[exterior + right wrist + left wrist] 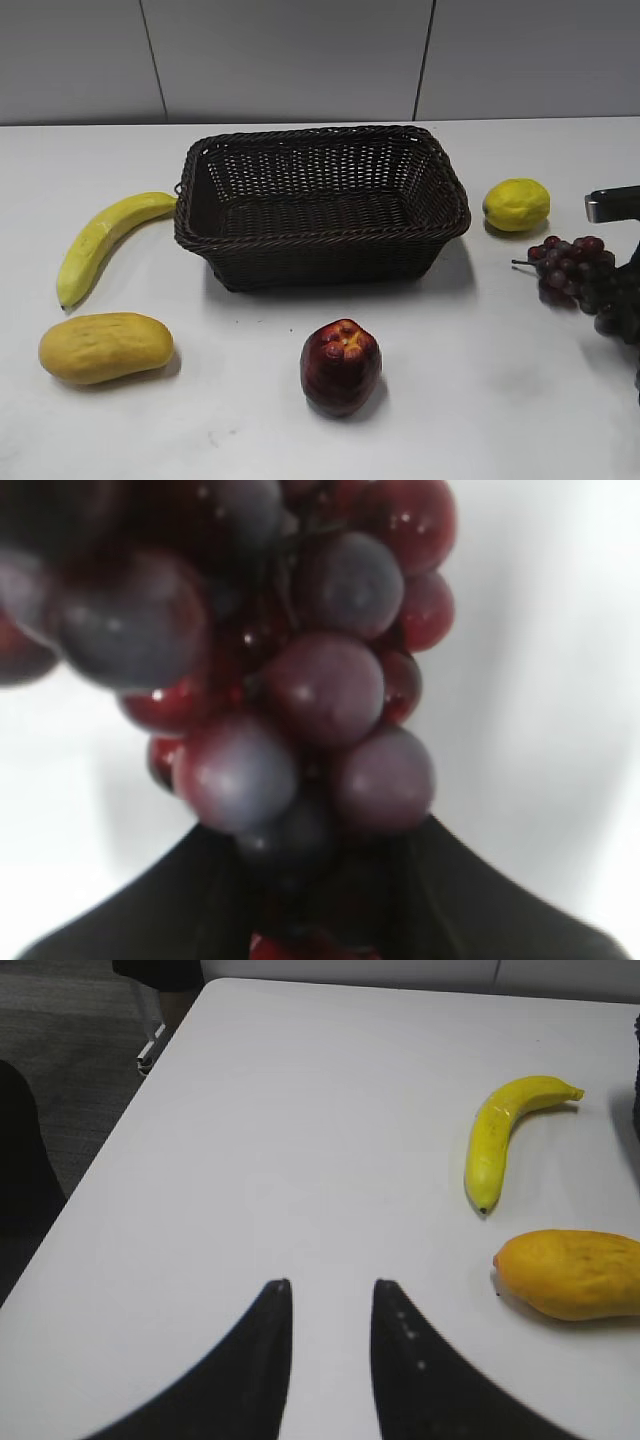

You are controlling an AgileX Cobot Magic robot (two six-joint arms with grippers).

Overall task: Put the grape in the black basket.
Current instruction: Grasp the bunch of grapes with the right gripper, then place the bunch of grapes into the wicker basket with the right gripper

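While the black basket [320,205] sits mid-table, the grape [575,268] lies well to its right with the right gripper [315,900] closed around its near end, and the left gripper [330,1300] hovers slightly parted, holding nothing

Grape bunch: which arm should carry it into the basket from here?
Right. The right gripper is already at the grape, its fingers around the bunch's lower end. The left gripper hangs open over bare table near the banana, across the black basket.
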